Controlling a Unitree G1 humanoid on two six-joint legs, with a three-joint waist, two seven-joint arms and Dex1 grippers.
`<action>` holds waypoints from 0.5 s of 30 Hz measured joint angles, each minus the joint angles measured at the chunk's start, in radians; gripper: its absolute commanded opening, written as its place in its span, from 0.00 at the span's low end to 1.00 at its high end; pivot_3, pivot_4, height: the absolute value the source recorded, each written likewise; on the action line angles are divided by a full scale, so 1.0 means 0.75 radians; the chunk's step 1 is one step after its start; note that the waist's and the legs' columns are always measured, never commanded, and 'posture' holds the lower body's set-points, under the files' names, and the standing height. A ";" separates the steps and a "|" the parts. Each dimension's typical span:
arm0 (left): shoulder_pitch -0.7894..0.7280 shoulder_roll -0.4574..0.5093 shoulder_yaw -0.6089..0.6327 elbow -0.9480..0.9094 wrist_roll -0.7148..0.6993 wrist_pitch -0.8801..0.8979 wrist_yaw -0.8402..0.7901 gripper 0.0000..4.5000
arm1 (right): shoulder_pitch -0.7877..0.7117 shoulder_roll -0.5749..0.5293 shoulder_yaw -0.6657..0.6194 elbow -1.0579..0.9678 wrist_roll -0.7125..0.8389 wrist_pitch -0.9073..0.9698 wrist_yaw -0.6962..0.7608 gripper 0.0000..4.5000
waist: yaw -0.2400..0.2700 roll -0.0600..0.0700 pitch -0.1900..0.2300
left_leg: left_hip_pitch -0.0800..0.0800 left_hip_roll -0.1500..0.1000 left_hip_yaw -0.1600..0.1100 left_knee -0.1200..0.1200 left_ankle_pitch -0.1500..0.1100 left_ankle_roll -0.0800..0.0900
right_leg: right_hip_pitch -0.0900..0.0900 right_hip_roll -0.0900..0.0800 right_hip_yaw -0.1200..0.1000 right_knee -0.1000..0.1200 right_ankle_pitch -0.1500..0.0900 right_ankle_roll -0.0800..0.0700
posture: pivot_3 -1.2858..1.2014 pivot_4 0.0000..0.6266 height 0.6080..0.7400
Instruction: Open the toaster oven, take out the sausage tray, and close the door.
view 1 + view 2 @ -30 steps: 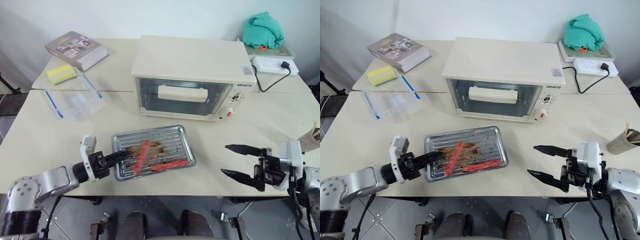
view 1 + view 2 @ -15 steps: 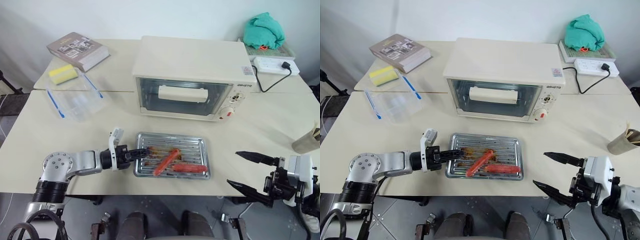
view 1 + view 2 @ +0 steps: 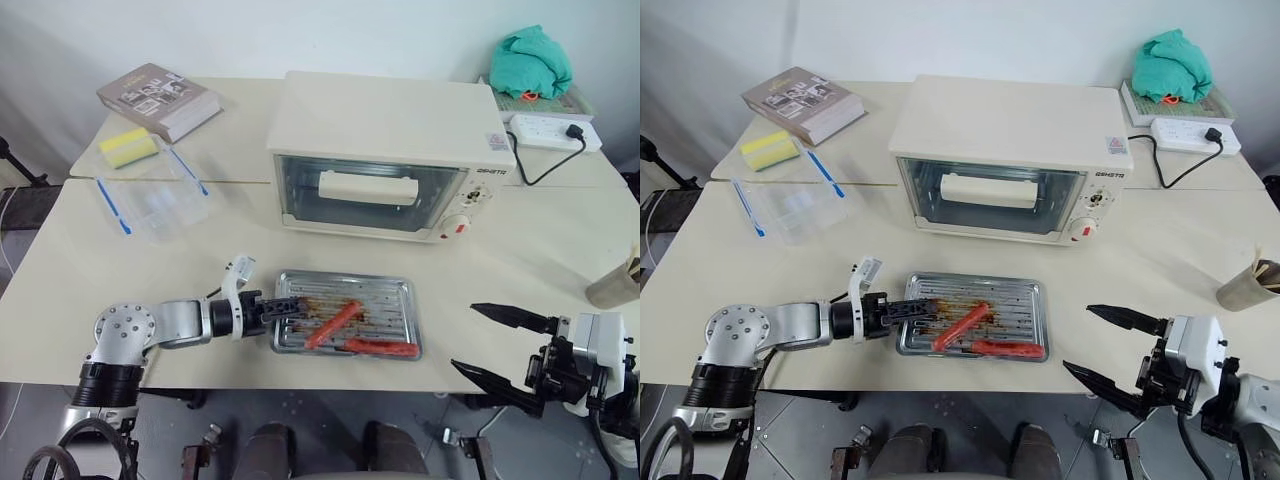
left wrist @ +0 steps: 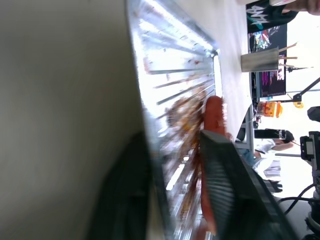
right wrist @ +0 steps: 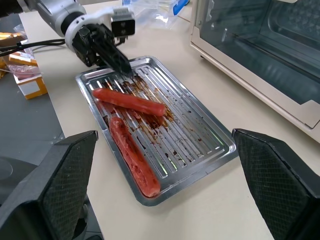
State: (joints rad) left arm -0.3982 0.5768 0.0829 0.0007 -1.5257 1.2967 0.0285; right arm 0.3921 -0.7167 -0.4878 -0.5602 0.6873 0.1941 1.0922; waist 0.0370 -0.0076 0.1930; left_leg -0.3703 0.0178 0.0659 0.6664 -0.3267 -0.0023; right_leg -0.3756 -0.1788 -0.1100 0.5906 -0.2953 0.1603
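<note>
Tabletop first [image 3: 60, 270]: pale cream, two tables pushed together, with a seam running across just behind the clear plastic container [image 3: 152, 203]. Far left at the back lies a book [image 3: 158, 99], and beside it a yellow sponge [image 3: 128, 147] just behind the blue-clipped container. White wall closes off the scene behind; grey floor shows beneath the near edge.

Down at the near left, the left gripper [image 3: 285, 307] reaches level across the table, and its fingers straddle the left rim of the sausage tray [image 3: 390, 296]. In the left wrist view one finger [image 4: 235, 195] sits inside the tray over the ribs and the other lies under the rim, with a visible gap to the metal, so whether it is pinching or loosened I cannot tell.

The tray rests flat on the table near the front edge, just in front of the toaster oven [image 3: 380, 115] and apart from it, carrying two red sausages [image 3: 335, 322] and brown grease stains.

The oven stands mid-table, its door [image 3: 366, 192] shut, cream handle across the glass.

Behind it to the right, a white power strip [image 3: 552, 131] with a black cable and a teal cloth [image 3: 530, 60] on top of a book.

At the near right, the right gripper [image 3: 492, 345] hangs off the table edge, fingers spread wide and empty. A cup with sticks [image 3: 1245, 284] stands at the far right edge.
</note>
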 measured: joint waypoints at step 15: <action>0.458 0.511 0.227 -0.088 0.808 -0.880 -1.361 0.99 | -0.040 -0.076 -0.041 0.159 -0.080 -0.112 0.146 1.00 | -0.013 0.003 0.002 | -0.002 0.004 0.006 -0.004 -0.003 -0.001 | -0.004 0.003 0.000 -0.008 -0.001 -0.002 | 0.52 0.24 1.00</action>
State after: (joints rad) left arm -0.0547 0.9599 0.2534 -0.0652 -0.9196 0.6366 -0.9921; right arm 0.3624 -0.7734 -0.5184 -0.4408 0.6277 0.1101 1.2016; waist 0.0273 -0.0050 0.1946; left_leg -0.3718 0.0207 0.0707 0.6634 -0.3292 -0.0030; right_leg -0.3788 -0.1765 -0.1103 0.5848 -0.2959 0.1591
